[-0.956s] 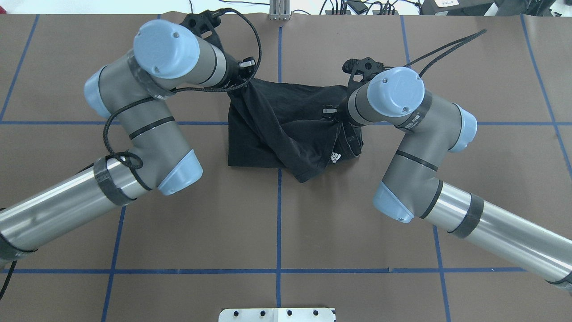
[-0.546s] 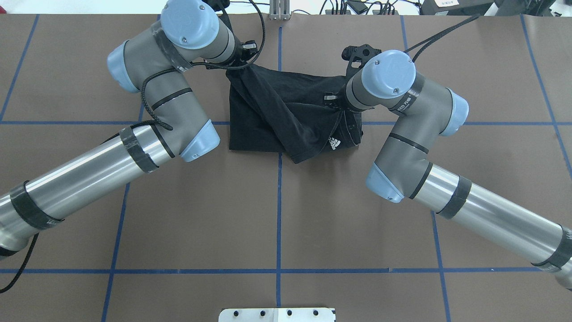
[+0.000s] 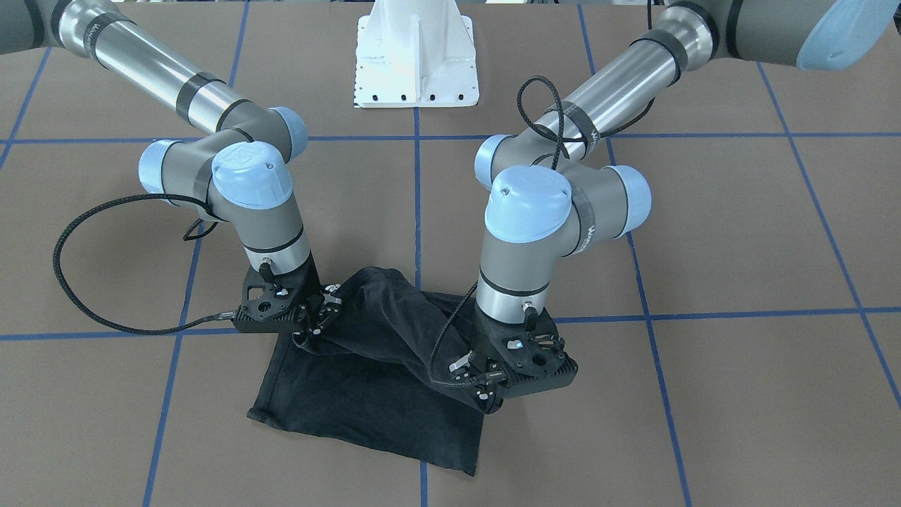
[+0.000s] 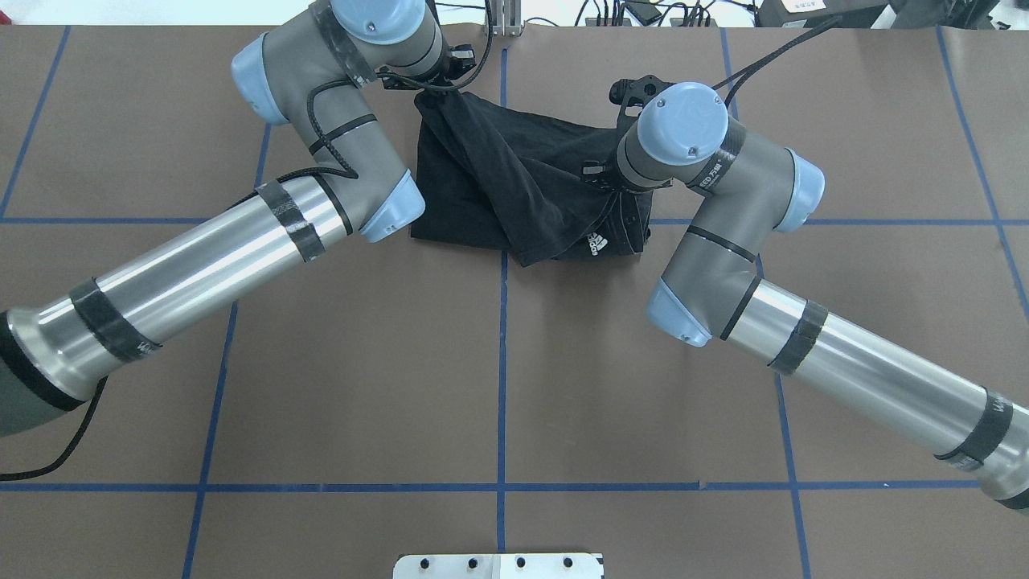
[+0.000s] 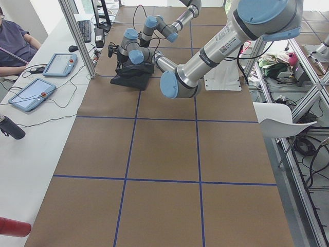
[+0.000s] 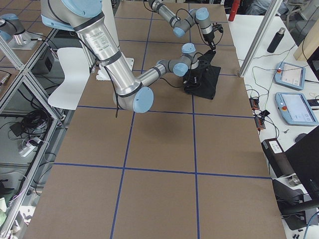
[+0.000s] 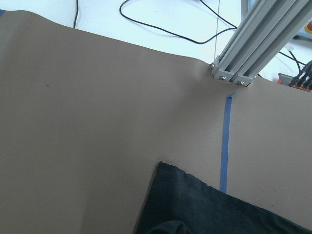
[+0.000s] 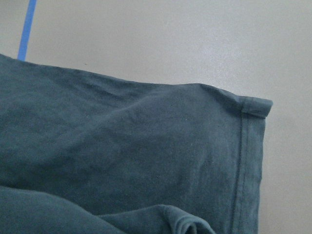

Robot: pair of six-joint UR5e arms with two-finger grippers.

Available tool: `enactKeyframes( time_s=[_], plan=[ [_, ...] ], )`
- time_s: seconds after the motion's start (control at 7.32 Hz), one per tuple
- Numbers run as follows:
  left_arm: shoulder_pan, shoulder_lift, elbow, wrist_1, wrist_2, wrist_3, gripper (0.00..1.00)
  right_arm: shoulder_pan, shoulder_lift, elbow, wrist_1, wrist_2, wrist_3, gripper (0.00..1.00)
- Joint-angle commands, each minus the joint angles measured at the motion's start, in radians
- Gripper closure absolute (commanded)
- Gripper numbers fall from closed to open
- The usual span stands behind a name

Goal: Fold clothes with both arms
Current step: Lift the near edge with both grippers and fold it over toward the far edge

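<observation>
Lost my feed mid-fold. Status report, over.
Left gripper, right gripper: both shut on shirt. Shirt partly folded, top layer held raised between them. Nothing seen in the way.

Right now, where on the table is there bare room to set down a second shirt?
The widest bare patch is the near middle of the table, bordered by the left arm, the right arm, the T-shirt and the white base plate. The far left corner is bare. The far centre is crowded: left gripper and right gripper both pinch the T-shirt.
</observation>
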Motion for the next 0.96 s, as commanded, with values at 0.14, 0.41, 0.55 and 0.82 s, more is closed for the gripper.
enactKeyframes(
  time_s=[0.14, 0.41, 0.55, 0.82],
  plan=[
    [-0.013, -0.086, 0.21, -0.185, -0.052, -0.094, 0.84, 0.044, 0.015, -0.055, 0.0, 0.014, -0.068, 1.0],
    [-0.014, -0.116, 0.263, -0.246, -0.072, -0.141, 0.0, 0.075, 0.056, -0.136, 0.0, 0.041, -0.094, 1.0],
    [-0.043, -0.116, 0.252, -0.245, -0.146, -0.136, 0.0, 0.089, 0.093, -0.189, 0.0, 0.06, -0.094, 0.01],
    [-0.086, -0.089, 0.172, -0.226, -0.275, -0.002, 0.0, 0.193, 0.142, -0.215, -0.004, 0.301, -0.146, 0.0]
  ],
)
